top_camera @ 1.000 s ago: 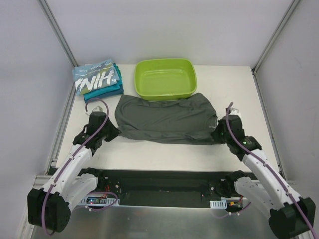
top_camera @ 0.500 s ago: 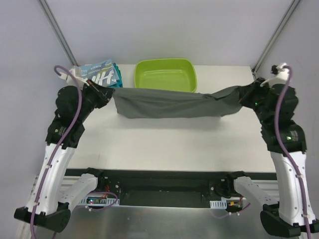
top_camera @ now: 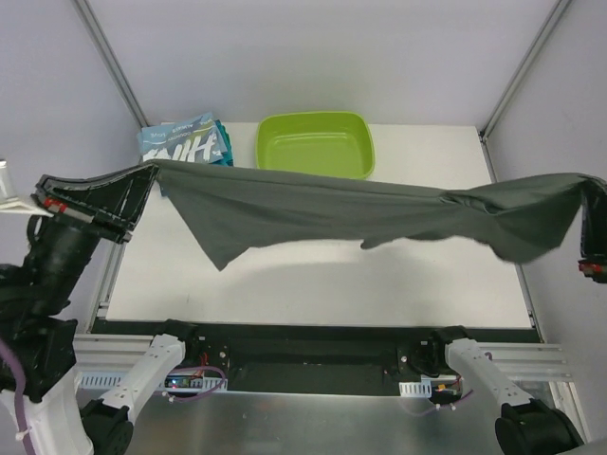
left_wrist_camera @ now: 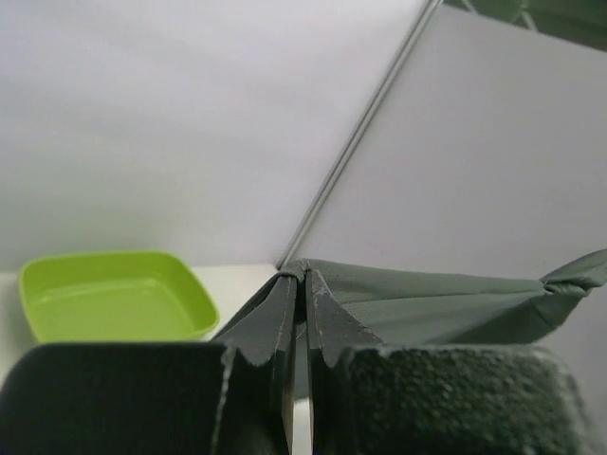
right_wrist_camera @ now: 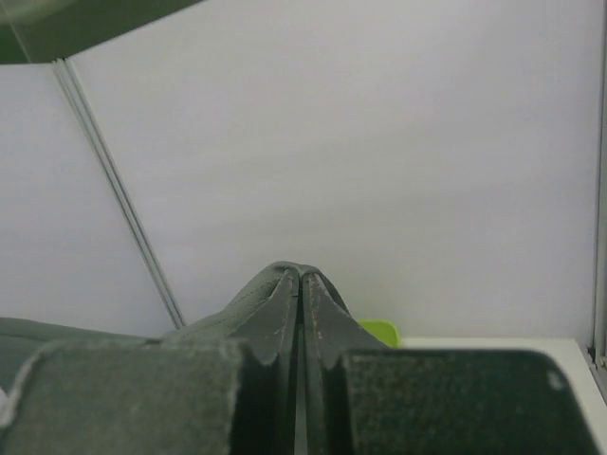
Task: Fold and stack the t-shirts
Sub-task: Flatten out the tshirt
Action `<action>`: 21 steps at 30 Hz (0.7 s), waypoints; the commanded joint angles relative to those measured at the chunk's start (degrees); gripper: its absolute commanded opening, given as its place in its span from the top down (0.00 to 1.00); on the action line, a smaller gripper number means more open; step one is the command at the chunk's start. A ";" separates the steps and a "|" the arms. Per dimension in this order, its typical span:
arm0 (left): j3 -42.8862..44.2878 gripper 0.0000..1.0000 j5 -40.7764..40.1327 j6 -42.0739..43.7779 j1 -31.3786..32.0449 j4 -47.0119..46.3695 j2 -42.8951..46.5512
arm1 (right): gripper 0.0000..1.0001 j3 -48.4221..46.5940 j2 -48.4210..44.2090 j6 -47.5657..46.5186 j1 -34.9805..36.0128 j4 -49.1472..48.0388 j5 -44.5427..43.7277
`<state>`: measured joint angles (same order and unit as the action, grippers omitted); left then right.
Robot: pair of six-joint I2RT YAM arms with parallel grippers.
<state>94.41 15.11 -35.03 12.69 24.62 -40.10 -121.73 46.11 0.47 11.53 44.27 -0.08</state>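
A plain dark grey t-shirt (top_camera: 332, 213) hangs stretched in the air between both arms, high above the table. My left gripper (top_camera: 152, 171) is shut on its left end; the left wrist view shows the closed gripper (left_wrist_camera: 301, 277) pinching cloth (left_wrist_camera: 427, 308). My right gripper (top_camera: 590, 190) is shut on the right end at the frame's right edge; the right wrist view shows the gripper (right_wrist_camera: 300, 273) with cloth (right_wrist_camera: 228, 308) draped over it. A folded light blue t-shirt with white letters (top_camera: 185, 142) lies on folded teal shirts (top_camera: 225, 152) at the back left.
A lime-green plastic tub (top_camera: 314, 144) stands at the back middle of the white table (top_camera: 332, 284), partly behind the hanging shirt; it also shows in the left wrist view (left_wrist_camera: 109, 294). Grey walls with metal frame posts (top_camera: 109, 66) close in the sides.
Both arms have risen and spread apart with the grey shirt, lifting it from the table near the tub to a high, taut span. Its lower left corner now hangs free.
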 commanded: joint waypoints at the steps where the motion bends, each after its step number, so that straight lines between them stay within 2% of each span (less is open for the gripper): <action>1: 4.73 1.00 1.41 3.38 -0.12 1.13 -0.68 | 1.00 -4.56 3.02 -2.58 -0.19 2.66 -2.88; 7: 1.66 1.00 -2.10 4.18 -0.12 1.83 -4.54 | 1.00 -2.91 8.64 -5.92 -0.10 2.22 -11.95; 11: -5.18 1.00 -7.19 3.21 -0.12 1.66 -10.69 | 1.00 8.41 12.33 -8.54 -0.19 -2.77 -21.43; 13: -9.40 1.00 -11.75 3.38 -0.12 1.40 -14.46 | 1.00 17.53 14.18 -10.04 -0.37 -7.68 -22.68; 18: -19.24 1.00 -20.20 3.74 -0.12 -2.46 -25.45 | 1.00 38.73 19.01 -9.88 -2.99 -22.88 -15.24; 21: -24.52 1.00 -21.79 4.70 -0.21 -8.26 -33.97 | 1.00 46.30 25.33 -6.54 -6.07 -29.14 -9.87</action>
<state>75.26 -0.01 -32.23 12.69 22.41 -67.72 -81.93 68.31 -7.88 8.93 26.68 -14.72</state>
